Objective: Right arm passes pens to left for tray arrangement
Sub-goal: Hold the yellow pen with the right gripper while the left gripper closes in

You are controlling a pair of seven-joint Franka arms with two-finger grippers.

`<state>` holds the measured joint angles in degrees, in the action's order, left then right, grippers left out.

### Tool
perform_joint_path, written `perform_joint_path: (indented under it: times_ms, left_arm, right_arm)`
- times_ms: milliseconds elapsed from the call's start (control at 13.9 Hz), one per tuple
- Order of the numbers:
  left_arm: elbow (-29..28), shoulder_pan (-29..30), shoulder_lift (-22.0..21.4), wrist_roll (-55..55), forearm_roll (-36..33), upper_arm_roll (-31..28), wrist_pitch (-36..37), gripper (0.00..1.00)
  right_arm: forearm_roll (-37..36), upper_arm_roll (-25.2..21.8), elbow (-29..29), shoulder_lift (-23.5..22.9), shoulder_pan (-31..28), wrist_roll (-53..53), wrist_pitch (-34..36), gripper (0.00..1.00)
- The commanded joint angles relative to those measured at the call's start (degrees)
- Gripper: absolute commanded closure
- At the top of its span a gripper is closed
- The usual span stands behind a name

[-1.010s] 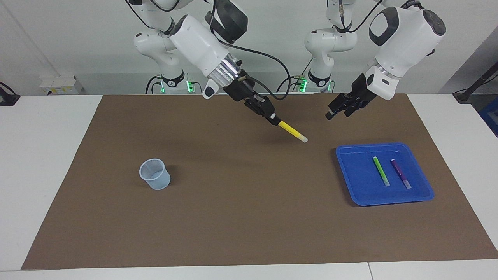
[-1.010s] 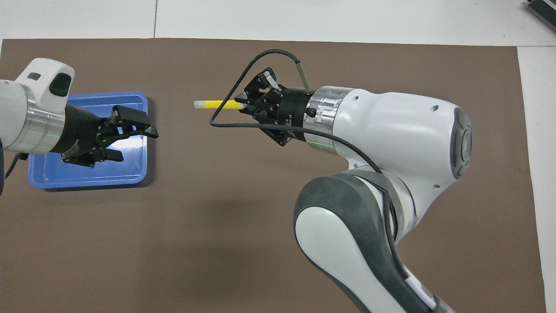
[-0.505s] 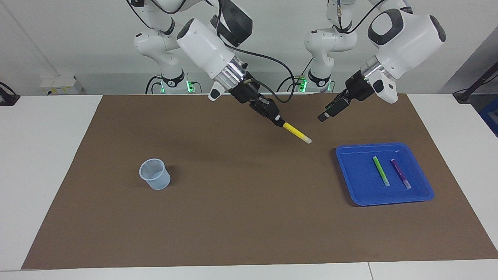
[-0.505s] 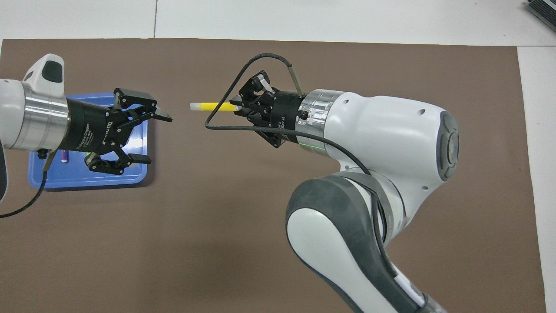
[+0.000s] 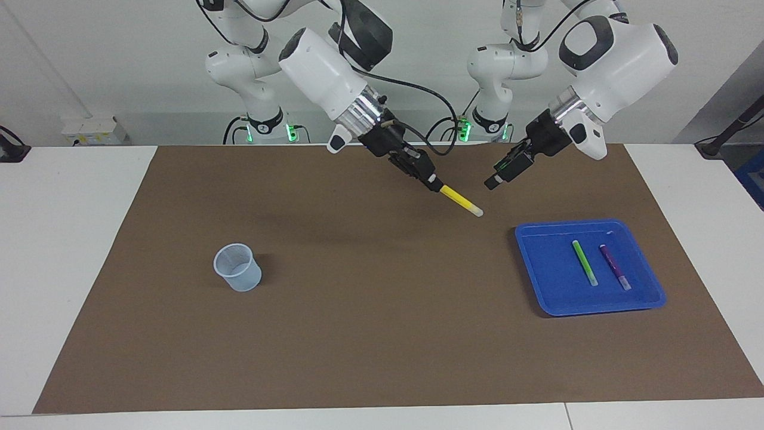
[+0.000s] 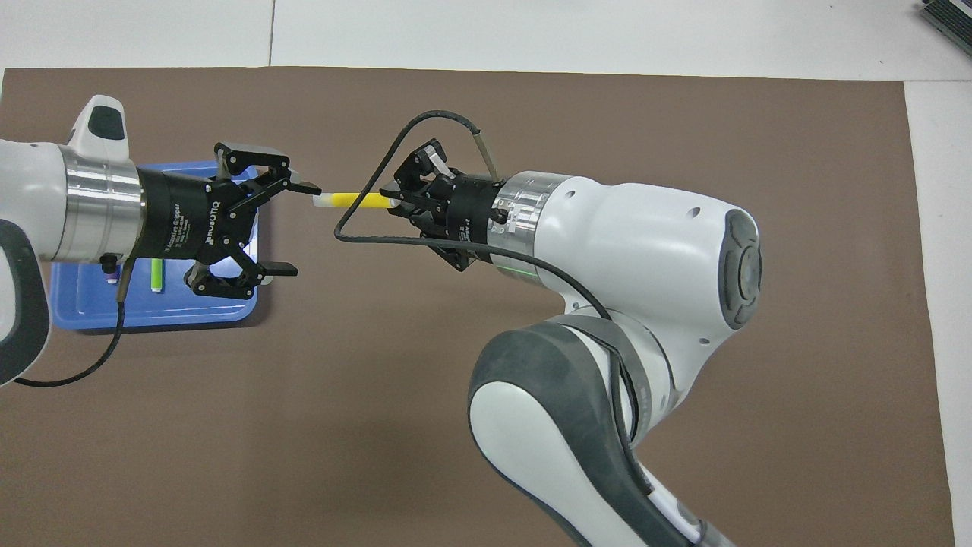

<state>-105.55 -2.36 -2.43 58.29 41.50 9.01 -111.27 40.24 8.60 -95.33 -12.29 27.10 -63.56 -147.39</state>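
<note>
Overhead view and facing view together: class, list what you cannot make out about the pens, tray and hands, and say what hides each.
- Overhead view: purple pen and green pen show only as tips; the left hand and its wrist cover the rest.
- Overhead view: much of the tray is under that arm.
- Both views: whether the left hand touches the yellow pen; it is too small to tell.
- Both views: the yellow pen's gripped end is hidden inside the right hand.

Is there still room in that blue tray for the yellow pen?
Yes. The tray is bare from the green pen to its rim toward the cup. The purple pen crowds the outer strip. The right gripper holds the yellow pen.
</note>
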Motion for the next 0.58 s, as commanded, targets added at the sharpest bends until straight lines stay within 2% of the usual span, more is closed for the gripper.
perform_joint_path:
  times_ms: [0, 216, 505]
  left_arm:
    - [-1.8, -2.7, -0.6, 9.0, 2.9, -0.7, -6.7, 0.01]
    - [-1.8, -4.7, 0.3, 15.1, 2.9, -0.8, -10.7, 0.03]
    - [-2.2, -4.6, 1.2, 15.5, 2.8, -0.8, -12.0, 0.05]
  right_arm:
    - [1.5, -0.1, 0.3, -0.8, 1.0, -1.4, -2.3, 1.0]
    - [1.3, -0.1, 0.4, -1.0, 1.7, -2.1, -2.8, 1.0]
    - [1.3, -0.1, 0.4, -1.3, 1.7, -2.0, -3.1, 1.0]
